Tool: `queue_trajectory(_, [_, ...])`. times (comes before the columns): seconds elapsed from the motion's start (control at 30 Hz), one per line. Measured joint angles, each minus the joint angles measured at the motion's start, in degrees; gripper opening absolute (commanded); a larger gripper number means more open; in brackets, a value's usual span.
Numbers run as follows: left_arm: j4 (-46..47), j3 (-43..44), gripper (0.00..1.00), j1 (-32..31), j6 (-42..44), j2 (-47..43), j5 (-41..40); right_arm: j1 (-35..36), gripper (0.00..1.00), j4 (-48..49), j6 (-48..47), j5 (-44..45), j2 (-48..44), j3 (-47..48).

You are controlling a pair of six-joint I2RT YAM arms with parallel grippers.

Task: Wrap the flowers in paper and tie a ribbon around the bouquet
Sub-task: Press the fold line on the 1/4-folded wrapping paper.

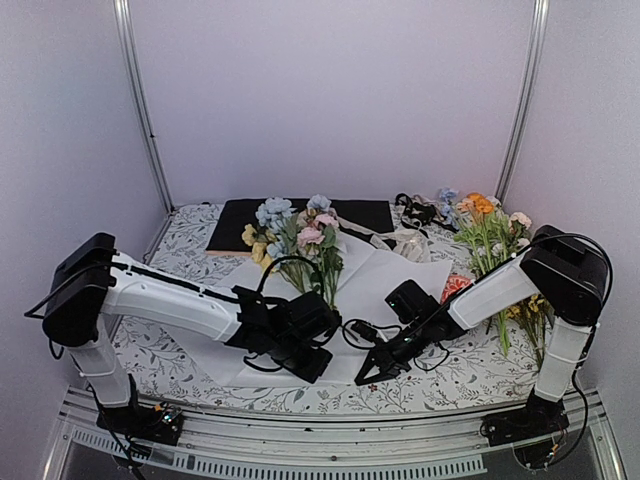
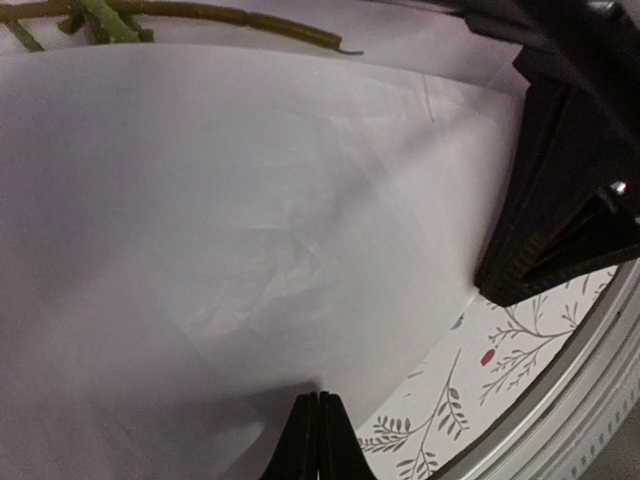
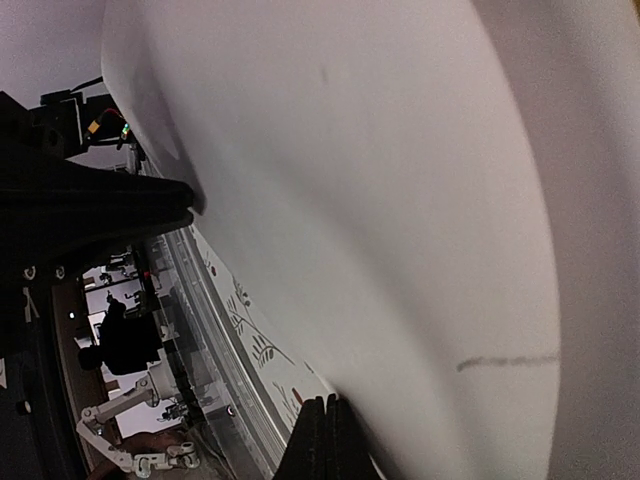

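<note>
White paper (image 2: 250, 230) in left end effector (image 2: 318, 402)

I see the paper (image 2: 220, 230) as thin, matt white with soft creases, the left gripper (image 2: 318, 398) as matt black plastic, the tablecloth (image 2: 500, 370) as smooth leaf-printed cloth, and the edge rail (image 2: 600, 390) as dull silvery metal.

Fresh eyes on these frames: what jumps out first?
The big white paper spread mid-table, with the pastel flowers lying on its left part, blooms toward the far side. The left pincer and right pincer sit low, both shut, tips at the paper's near edge. Orange-and-yellow sprigs lie far right.
</note>
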Motion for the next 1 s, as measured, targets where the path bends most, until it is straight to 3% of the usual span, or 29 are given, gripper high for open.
queue_trajectory(1.0, [8.87,-21.97,0.0,2.78,-13.44,-13.75,5.95,0.11,0.0,0.68,0.2,-0.09,0.0,-0.33])
